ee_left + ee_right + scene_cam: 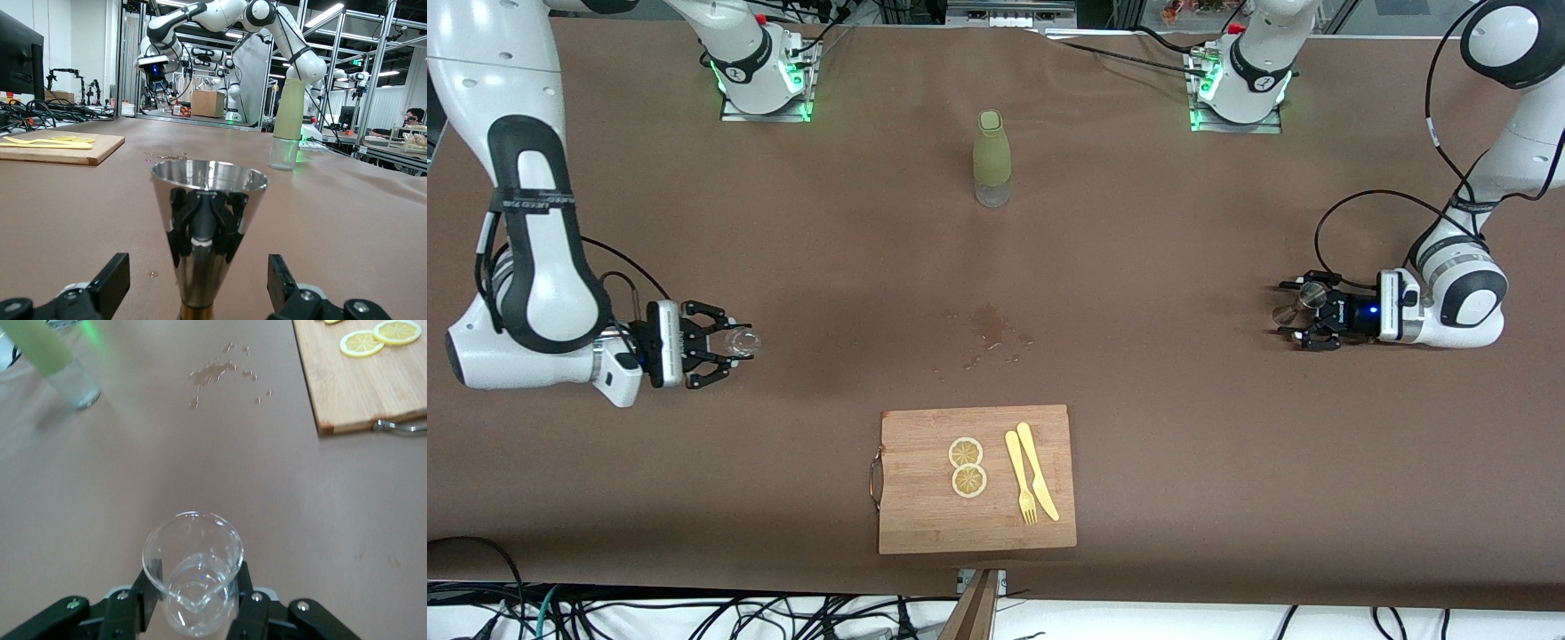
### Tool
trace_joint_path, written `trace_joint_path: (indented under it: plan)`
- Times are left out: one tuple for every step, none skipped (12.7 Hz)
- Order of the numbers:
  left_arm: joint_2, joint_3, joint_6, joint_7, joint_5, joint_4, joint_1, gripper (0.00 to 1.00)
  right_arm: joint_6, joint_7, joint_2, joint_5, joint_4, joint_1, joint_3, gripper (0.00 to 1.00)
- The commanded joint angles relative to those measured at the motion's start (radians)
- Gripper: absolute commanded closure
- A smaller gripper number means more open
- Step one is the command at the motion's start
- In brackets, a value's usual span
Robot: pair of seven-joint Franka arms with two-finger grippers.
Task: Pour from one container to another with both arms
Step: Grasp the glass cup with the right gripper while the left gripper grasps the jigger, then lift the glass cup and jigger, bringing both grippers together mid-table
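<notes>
From the front, we see the right gripper (725, 345) clamped on a clear beaker (741, 340) at its end of the table, the left gripper (1303, 313) around a metal jigger (1303, 296) at the other end. The left wrist view shows the fingers (110, 283) wide of the jigger (standing free). In the right wrist view, the beaker sits gripped. We judge the left must close first.

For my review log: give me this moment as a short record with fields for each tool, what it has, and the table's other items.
left tool: around metal cup, fingers open
right tool: shut on glass beaker
bottle: upright, between arm bases
spill: wet spots mid-table
cutting board: lemon slices, knife, fork
</notes>
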Motion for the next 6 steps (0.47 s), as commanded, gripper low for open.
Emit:
trace_joint_path:
  plan:
    - [-0.044, 0.011, 0.030, 0.091, -0.052, -0.052, -0.011, 0.30, 0.003, 0.159, -0.043, -0.025, 0.006, 0.064, 0.004, 0.85]
    - [-0.044, 0.011, 0.030, 0.093, -0.052, -0.052, -0.011, 0.39, 0.003, 0.216, -0.052, -0.026, 0.018, 0.091, 0.004, 0.85]
    - [-0.043, 0.011, 0.030, 0.093, -0.052, -0.052, -0.011, 0.51, 0.003, 0.267, -0.052, -0.046, 0.044, 0.122, 0.006, 0.85]
    - [-0.043, 0.011, 0.030, 0.093, -0.052, -0.052, -0.011, 0.61, 0.003, 0.319, -0.052, -0.075, 0.064, 0.148, 0.006, 0.85]
    - [-0.043, 0.011, 0.029, 0.101, -0.052, -0.052, -0.011, 0.73, 0.003, 0.372, -0.052, -0.097, 0.081, 0.174, 0.006, 0.85]
    - [-0.043, 0.011, 0.029, 0.104, -0.053, -0.053, -0.011, 0.88, 0.003, 0.419, -0.055, -0.121, 0.098, 0.206, 0.004, 0.85]
